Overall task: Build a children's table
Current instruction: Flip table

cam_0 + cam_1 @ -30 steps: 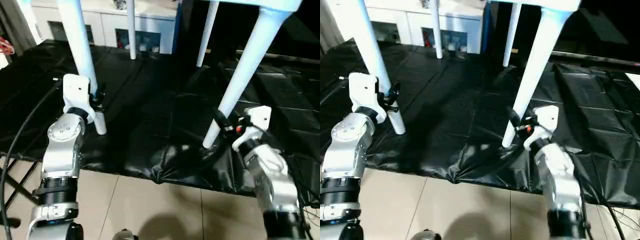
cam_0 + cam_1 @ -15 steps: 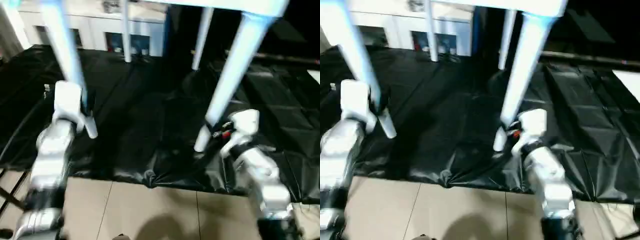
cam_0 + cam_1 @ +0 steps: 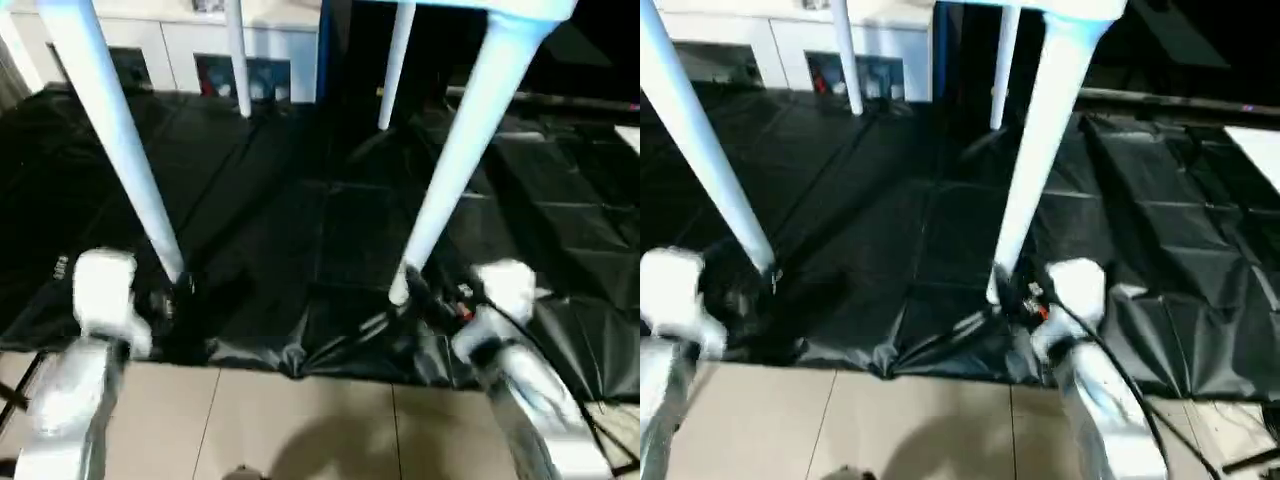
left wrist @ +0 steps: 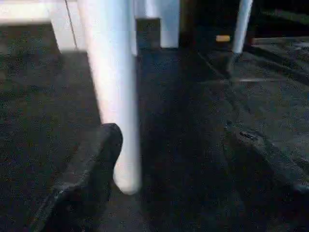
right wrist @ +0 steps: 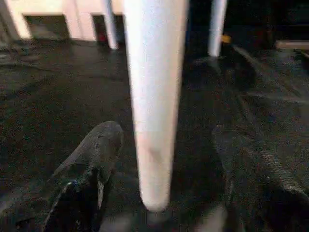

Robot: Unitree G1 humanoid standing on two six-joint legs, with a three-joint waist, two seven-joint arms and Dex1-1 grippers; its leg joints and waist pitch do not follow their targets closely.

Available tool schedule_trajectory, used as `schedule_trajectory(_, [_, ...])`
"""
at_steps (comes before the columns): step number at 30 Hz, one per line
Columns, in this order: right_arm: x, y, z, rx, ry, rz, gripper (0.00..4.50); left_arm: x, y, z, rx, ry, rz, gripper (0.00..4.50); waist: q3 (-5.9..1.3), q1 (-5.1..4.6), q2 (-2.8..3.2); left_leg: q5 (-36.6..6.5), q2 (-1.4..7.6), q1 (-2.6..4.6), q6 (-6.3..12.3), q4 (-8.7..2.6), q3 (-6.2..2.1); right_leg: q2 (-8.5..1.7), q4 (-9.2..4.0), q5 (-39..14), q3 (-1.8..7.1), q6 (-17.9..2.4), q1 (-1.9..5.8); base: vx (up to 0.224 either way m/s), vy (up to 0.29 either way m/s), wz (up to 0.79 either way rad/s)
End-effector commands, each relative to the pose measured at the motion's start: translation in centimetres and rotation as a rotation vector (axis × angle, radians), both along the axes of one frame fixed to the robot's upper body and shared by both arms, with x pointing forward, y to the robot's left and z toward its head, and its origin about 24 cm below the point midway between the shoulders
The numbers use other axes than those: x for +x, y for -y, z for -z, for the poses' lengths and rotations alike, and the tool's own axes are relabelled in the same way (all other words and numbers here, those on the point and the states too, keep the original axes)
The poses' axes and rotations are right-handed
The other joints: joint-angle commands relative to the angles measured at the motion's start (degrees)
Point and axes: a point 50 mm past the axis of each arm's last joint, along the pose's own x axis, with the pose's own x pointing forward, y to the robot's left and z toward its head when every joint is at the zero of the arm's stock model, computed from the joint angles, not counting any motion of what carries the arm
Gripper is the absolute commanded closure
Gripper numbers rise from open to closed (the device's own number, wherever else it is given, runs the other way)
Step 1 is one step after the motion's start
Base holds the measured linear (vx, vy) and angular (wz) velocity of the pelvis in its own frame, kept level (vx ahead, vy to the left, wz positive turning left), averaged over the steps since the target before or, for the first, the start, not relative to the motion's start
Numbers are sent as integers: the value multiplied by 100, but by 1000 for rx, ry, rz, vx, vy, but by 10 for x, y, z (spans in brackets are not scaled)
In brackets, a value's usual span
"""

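Table (image 3: 470, 8) upright, legs (image 3: 450, 160) pointing down

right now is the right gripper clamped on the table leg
No, in the right wrist view the table leg stands free between the open fingers of the right gripper, a gap on each side.

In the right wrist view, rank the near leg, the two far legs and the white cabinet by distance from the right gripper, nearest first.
1. Near leg: between the right gripper's open jaws.
2. The two far legs: well beyond on the black sheet; too close to call.
3. White cabinet: farthest, behind them.
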Motion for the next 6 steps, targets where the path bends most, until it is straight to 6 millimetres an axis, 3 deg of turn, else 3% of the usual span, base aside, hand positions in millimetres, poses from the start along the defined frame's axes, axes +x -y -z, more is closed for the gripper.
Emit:
schedule_trajectory(1, [-7, 6, -2, -11, -29, 30, 115, -6, 11, -5, -35, 1, 13, 76, -128, -3, 42, -2695, 233, 202, -287, -447, -102, -300, -595, -1869, 239, -320, 3, 0, 0, 0])
schedule_trajectory(4, [-13, 6, -2, -17, -50, 33, 115, -10, 15, -5, -40, 7, 13, 76, -105, -28, 38, -2950, 200, 216, -356, -445, -135, -295, -667, -2489, 236, -66, -43, 0, 0, 0])
schedule_trajectory(6, [-15, 4, -2, -29, -65, 20, 115, -12, 19, -5, -2, 16, 15, 76, -102, -34, 70, -2963, 198, 211, -377, -451, -153, -302, -674, -2573, 235, -12, -36, 0, 0, 0])
